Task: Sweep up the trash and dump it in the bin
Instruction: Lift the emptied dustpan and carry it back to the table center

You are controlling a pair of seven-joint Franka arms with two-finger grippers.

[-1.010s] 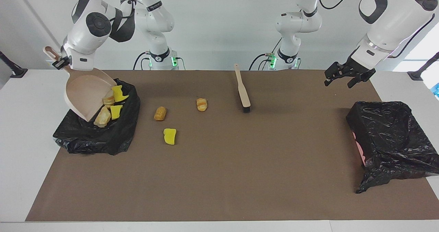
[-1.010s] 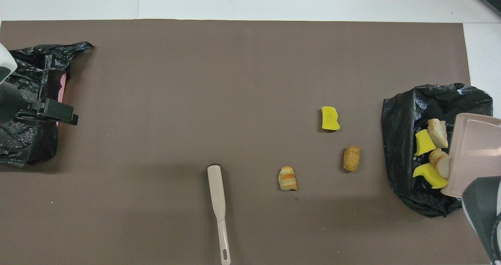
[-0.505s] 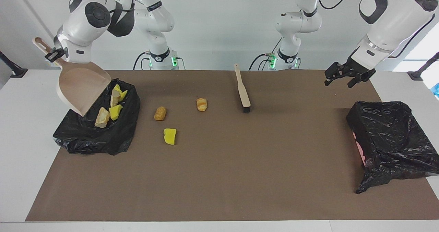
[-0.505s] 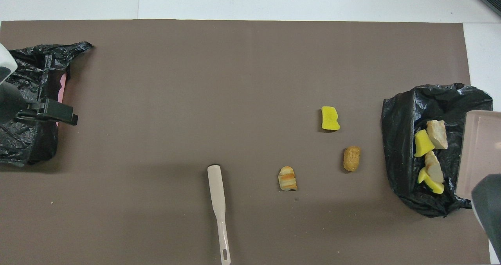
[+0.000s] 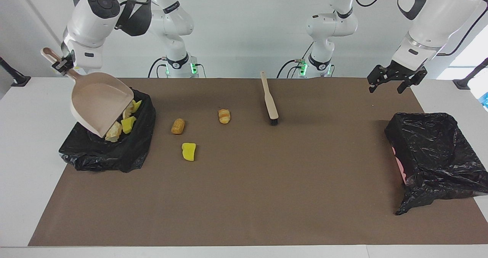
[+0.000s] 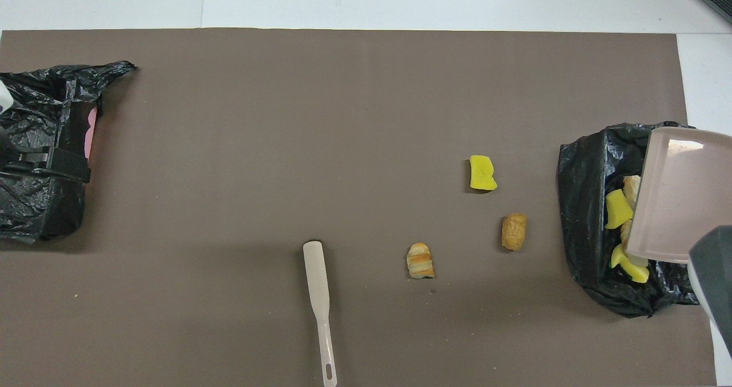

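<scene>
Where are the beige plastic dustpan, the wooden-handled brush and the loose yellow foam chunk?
beige plastic dustpan [image 5: 100, 103], facing view, middle of its scoop
wooden-handled brush [image 5: 268, 99], facing view, middle of its handle
loose yellow foam chunk [image 6: 482, 173], overhead view, its centre

Even, bright light falls from above me; both views are sharp, with no blur. Soft shadows sit close under the brush [image 5: 269, 100] and scraps on the tabltop mat [image 5: 244, 197]. Small glints speckle the black bag [image 5: 438, 151] at three o'clock, and daylight glares at the facing view's three o'clock edge.
</scene>
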